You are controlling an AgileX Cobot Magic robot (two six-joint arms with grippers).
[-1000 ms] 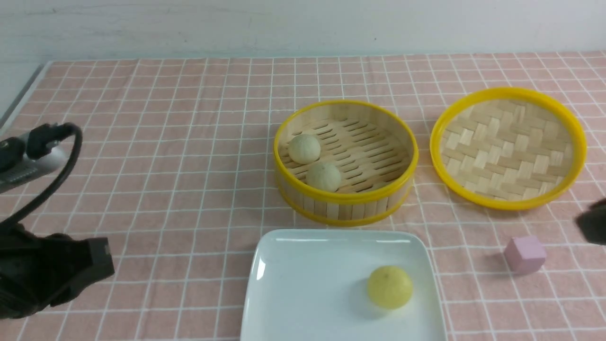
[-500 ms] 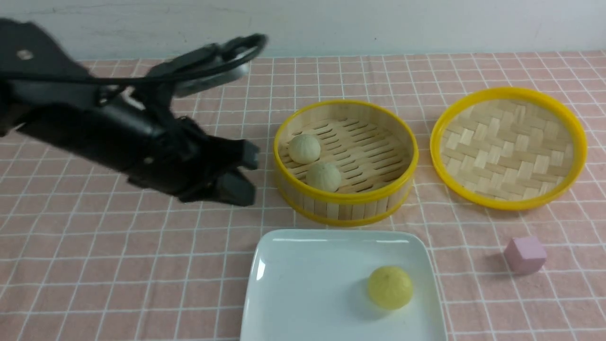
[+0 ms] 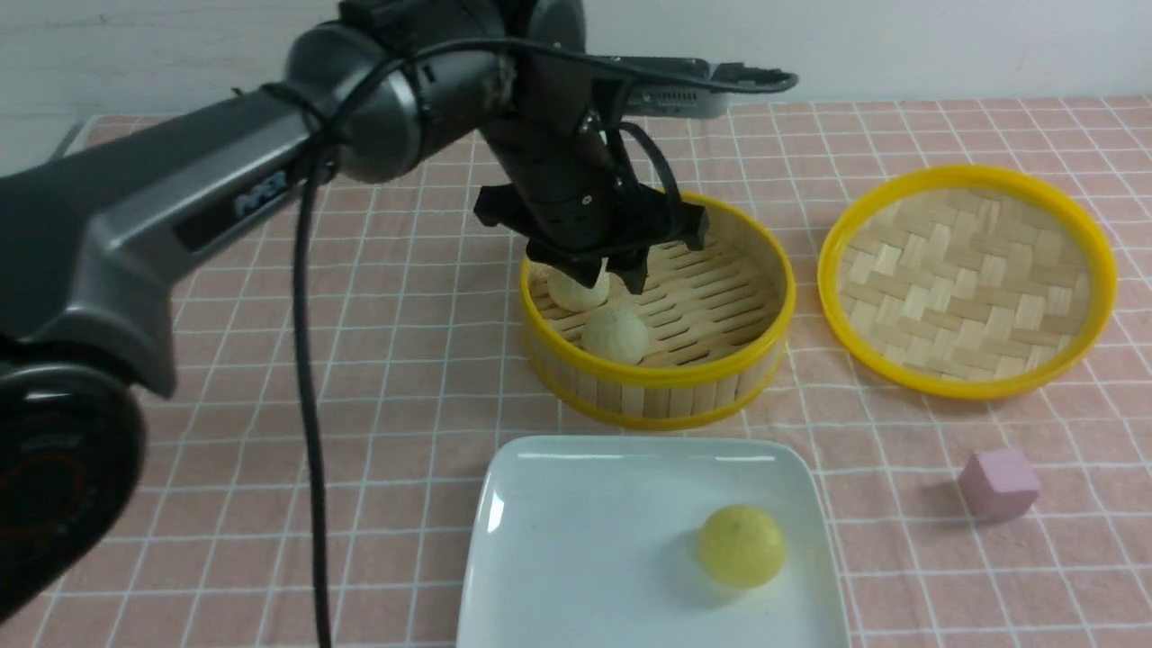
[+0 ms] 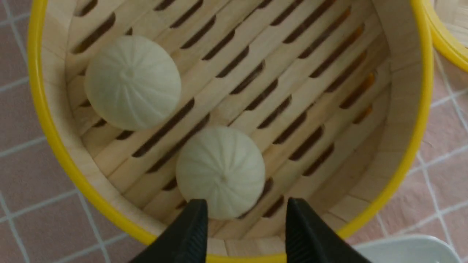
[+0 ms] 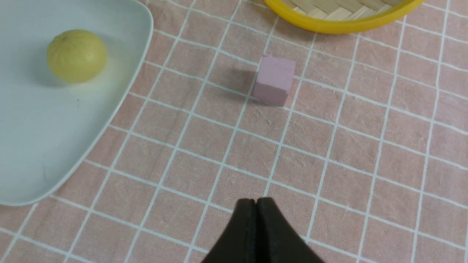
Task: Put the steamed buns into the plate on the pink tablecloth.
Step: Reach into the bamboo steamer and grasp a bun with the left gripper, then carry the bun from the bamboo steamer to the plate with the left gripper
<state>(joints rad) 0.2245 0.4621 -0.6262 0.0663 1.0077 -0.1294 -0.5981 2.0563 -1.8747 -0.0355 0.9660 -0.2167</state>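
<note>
Two pale steamed buns [image 3: 615,336] [image 3: 578,288] lie in the bamboo steamer [image 3: 657,396]; my left arm partly hides the farther one. A yellow bun [image 3: 741,544] rests on the white plate [image 3: 576,540], which sits on the pink tablecloth [image 3: 360,378]. My left gripper [image 3: 612,274] hangs open above the two pale buns, touching neither. In the left wrist view its fingers [image 4: 193,233] stand apart just short of the nearer bun [image 4: 220,171], with the other bun [image 4: 132,82] beyond. My right gripper [image 5: 257,200] is shut and empty over bare cloth, out of the front view.
The steamer's woven lid [image 3: 967,279] lies upside down to the right of the steamer. A pink cube [image 3: 997,483] sits on the cloth right of the plate, and ahead of my right gripper [image 5: 274,80]. The yellow bun occupies the plate's right part [image 5: 76,55].
My left arm has swung from the table's left side across over the steamer, and its jaws have opened. The right gripper has left the front view's right edge.
</note>
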